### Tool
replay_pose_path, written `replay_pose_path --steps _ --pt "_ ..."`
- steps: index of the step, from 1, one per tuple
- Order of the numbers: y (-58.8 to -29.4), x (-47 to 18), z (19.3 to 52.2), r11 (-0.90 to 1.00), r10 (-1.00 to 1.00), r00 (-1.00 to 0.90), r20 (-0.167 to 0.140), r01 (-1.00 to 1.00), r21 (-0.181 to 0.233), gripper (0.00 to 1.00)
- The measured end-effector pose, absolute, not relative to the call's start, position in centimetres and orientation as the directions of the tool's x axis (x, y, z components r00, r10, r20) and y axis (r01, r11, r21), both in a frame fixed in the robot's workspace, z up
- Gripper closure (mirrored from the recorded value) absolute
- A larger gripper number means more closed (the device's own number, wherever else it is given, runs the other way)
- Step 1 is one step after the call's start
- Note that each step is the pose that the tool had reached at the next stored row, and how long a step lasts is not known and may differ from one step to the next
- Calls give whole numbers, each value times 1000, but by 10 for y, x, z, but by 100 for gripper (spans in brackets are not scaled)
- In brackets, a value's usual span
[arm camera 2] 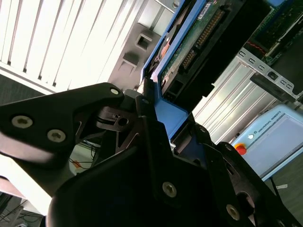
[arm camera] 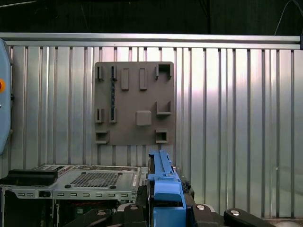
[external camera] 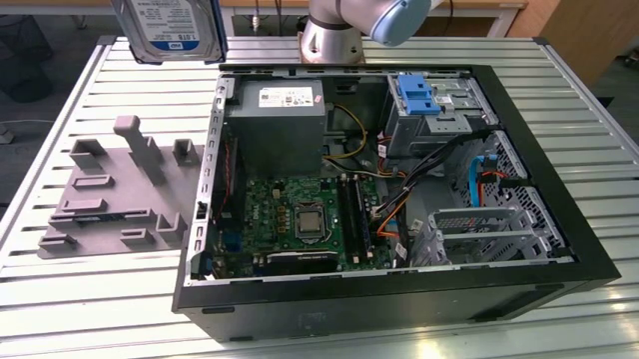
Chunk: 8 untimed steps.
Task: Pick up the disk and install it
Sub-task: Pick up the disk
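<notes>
As the hard drive (external camera: 170,30) hangs outside the open computer case (external camera: 399,295), the gripper (arm camera 2: 163,127) seems clamped on its blue rails (arm camera 2: 152,56).

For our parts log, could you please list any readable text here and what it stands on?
On the disk: label reads "WD" and "1.0TB".
On the grey box: white sticker too small to read.
On the pendant: lettering reads "UNIVERSAL ROBOTS".
Nothing else can be quoted.
</notes>
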<state>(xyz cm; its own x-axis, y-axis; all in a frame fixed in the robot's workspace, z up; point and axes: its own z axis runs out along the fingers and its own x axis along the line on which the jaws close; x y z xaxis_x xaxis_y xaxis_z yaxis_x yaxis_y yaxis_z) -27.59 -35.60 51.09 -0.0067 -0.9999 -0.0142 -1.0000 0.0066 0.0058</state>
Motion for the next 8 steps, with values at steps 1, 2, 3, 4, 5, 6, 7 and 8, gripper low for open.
replay_pose_path --steps 1,2,3,4,5,6,7,8 --pt "-356 -275 511 7 -1000 -7 -14 -1000 6 64" --pt "-356 -273 511 7 -1000 -7 -14 -1000 6 64" --pt "-356 -272 511 7 -1000 -7 -14 -1000 6 64" --pt "-356 -271 511 7 -1000 -7 -14 -1000 6 64" --pt "-356 -270 511 7 -1000 -7 -14 -1000 6 64" --pt "-356 -269 511 7 -1000 -7 -14 -1000 6 64" --pt "-356 -268 511 7 -1000 -7 -14 -1000 6 64" --pt "-356 -267 511 7 -1000 -7 -14 -1000 6 64"
